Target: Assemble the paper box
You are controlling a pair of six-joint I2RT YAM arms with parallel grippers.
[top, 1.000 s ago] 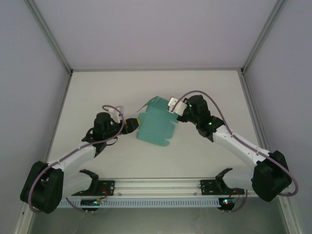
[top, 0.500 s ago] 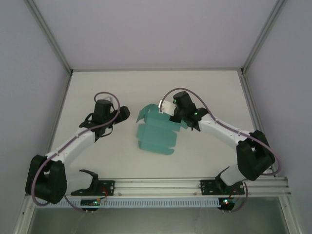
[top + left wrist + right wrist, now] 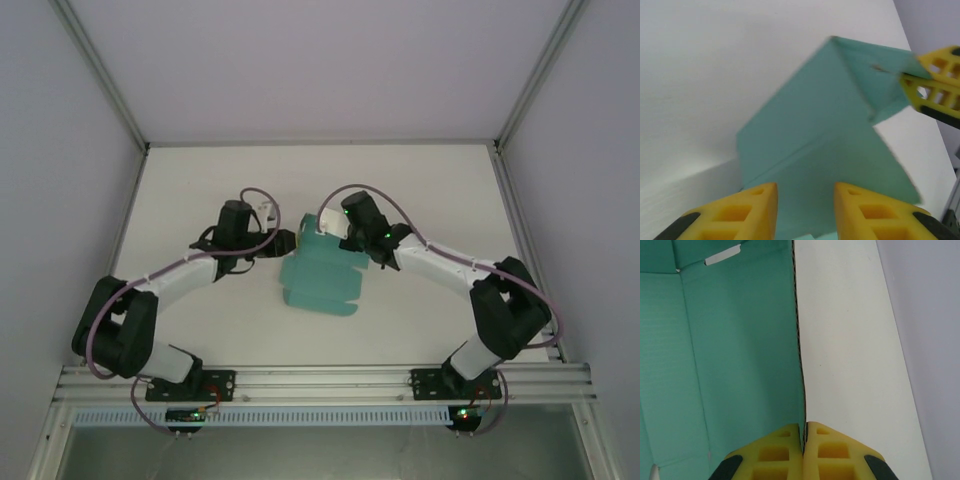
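Note:
The teal paper box [image 3: 322, 280] lies part-folded at the table's middle, its far panels raised. My right gripper [image 3: 336, 233] is shut on the thin edge of an upright panel; in the right wrist view the card's edge runs straight in between the closed pads of the right gripper [image 3: 804, 426], with the box's inside [image 3: 740, 350] to the left. My left gripper [image 3: 291, 241] is at the box's far left corner. Its yellow fingers [image 3: 760, 200] stand apart in the left wrist view, the left gripper [image 3: 805, 192] open over a teal outer wall [image 3: 830, 125]. The right gripper's fingers [image 3: 935, 92] pinch the far corner.
The white table [image 3: 200, 190] has grey walls on three sides. An aluminium rail [image 3: 320, 380] with both arm bases runs along the near edge. Bare table lies on both sides of the box and behind it.
My left arm has swung in to the box's left corner and its jaws have narrowed. The right gripper has moved left with the panel in it, standing it more upright.

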